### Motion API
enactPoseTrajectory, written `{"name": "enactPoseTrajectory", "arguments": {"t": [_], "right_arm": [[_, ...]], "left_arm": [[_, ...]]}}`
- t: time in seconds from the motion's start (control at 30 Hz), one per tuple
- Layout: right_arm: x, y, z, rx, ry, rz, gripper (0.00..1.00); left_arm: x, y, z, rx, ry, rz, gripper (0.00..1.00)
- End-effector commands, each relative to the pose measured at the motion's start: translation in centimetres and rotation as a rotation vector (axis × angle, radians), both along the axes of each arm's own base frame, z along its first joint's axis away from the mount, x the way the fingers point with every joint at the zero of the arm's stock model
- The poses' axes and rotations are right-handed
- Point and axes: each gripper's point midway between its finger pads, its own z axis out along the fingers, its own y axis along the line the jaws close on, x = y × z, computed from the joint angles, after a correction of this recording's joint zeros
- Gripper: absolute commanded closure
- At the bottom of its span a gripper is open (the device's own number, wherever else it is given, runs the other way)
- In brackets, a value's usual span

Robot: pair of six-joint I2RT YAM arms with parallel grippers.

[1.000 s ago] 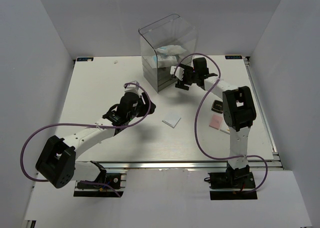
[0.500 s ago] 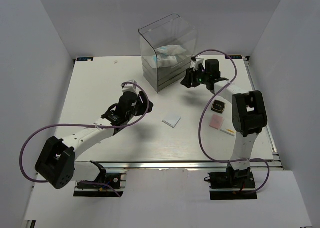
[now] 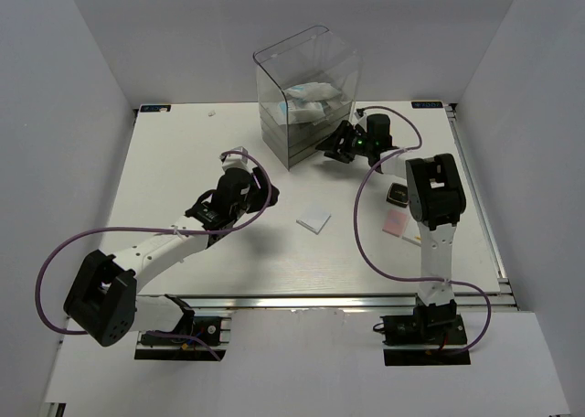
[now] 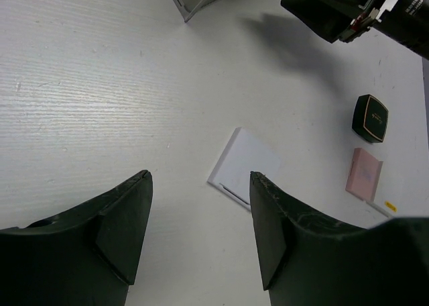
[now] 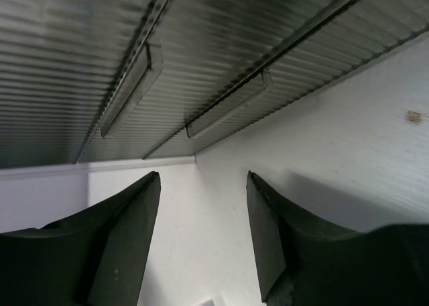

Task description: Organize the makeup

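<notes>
Right gripper (image 3: 335, 148), we note, has swung back toward the drawer box (image 3: 302, 69) (upper centre), fingers parted, empty. Left gripper (image 4: 199, 178): spread, empty, near white pad (image 4: 242, 165).

In the top view the black compact (image 3: 397, 195) is partly covered by the right arm (image 3: 437, 193), the pencil stick (image 3: 416, 240) is too thin for its colours to be read, and the right gripper (image 3: 335, 149) is too small and dark for its gap to be judged. The packets (image 3: 306, 99) are blurred by the clear wall of the drawer box (image 3: 274, 69). In the left wrist view that box is cut off by the top edge. In the right wrist view a speck (image 5: 414, 117) is too small to be identified.
</notes>
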Motion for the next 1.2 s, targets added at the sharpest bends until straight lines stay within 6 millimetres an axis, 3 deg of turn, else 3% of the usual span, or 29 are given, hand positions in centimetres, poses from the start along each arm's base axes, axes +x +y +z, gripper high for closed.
{"name": "enactPoseTrajectory", "arguments": {"t": [0.0,0.47,0.83,1.03,1.17], "right_arm": [[1.8,0.8,3.2,0.134,-0.023,-0.045,0.42],[3.6,0.8,0.9,0.172,0.041,-0.115,0.53],[5.3,0.9,1.2,0.205,-0.007,-0.125,0.58],[5.6,0.9,0.3,0.209,-0.011,-0.127,0.71],[5.5,0.7,0.8,0.236,-0.032,-0.12,0.87]], "left_arm": [[0.6,0.1,2.9,-0.035,-0.05,0.022,0.31],[1.1,-0.7,3.2,-0.036,-0.037,0.002,0.31],[1.6,-1.4,3.4,-0.031,-0.024,-0.008,0.31],[1.8,-1.6,3.6,-0.033,-0.019,-0.015,0.31],[1.7,-1.5,3.7,-0.042,-0.022,-0.01,0.31]]}}
